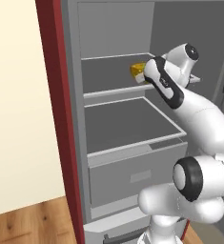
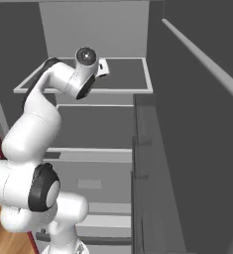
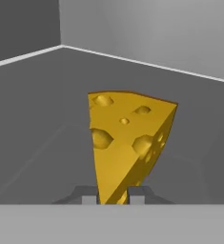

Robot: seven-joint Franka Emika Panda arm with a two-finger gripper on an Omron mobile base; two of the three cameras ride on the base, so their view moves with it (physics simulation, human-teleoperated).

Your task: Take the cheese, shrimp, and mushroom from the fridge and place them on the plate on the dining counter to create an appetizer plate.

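The gripper (image 3: 112,198) has its 2 fingertips (image 3: 88,200) pinched on the narrow lower tip of the cheese (image 3: 127,143), seemingly a firm hold. The wedge sits on the upper shelf (image 1: 108,76) inside the fridge (image 1: 123,143). It looks stiff, light and pitted with holes, so a grip higher on its flat faces should slip less.

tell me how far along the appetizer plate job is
Done: the fridge stands open and the arm has reached its upper shelf. In hand: the gripper is shut on the cheese, its narrow end between the fingertips. Left: carrying the cheese to the plate, then the shrimp and mushroom.
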